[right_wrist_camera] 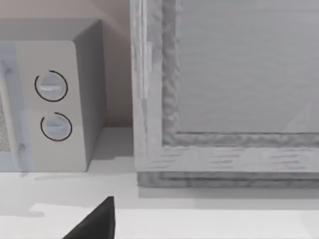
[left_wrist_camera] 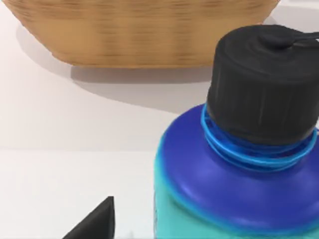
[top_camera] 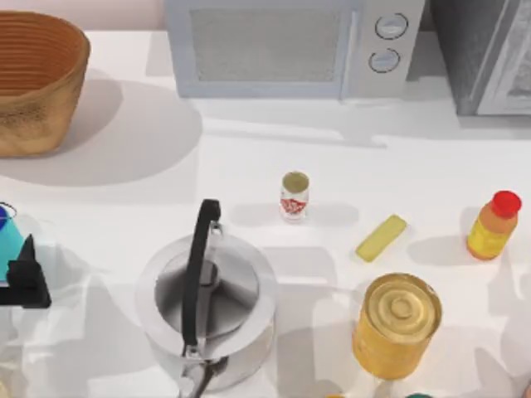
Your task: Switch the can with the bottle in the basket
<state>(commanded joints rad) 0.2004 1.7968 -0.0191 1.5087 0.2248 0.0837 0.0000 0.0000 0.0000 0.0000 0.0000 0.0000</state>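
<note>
The can (top_camera: pixel 294 196), slim and white with a red label and a dull gold top, stands upright near the table's middle. The yellow-orange bottle (top_camera: pixel 494 225) with a red cap stands upright on the table at the far right. The brown wicker basket (top_camera: pixel 37 83) sits at the back left, and the left wrist view shows its ribbed wall (left_wrist_camera: pixel 139 35). Nothing shows in the part of its inside that I can see. My left gripper (top_camera: pixel 23 282) rests at the table's left edge, far from the can. A black part of my right gripper (right_wrist_camera: pixel 94 224) faces the back right appliances.
A blue-teal bottle with a black cap (left_wrist_camera: pixel 249 149) stands right by my left gripper. A steel kettle (top_camera: pixel 206 311) is at the front centre. A big gold tin (top_camera: pixel 397 325) and a flat yellow bar (top_camera: pixel 381 237) lie right of it. A microwave (top_camera: pixel 282 46) and a grey appliance (top_camera: pixel 489 54) line the back.
</note>
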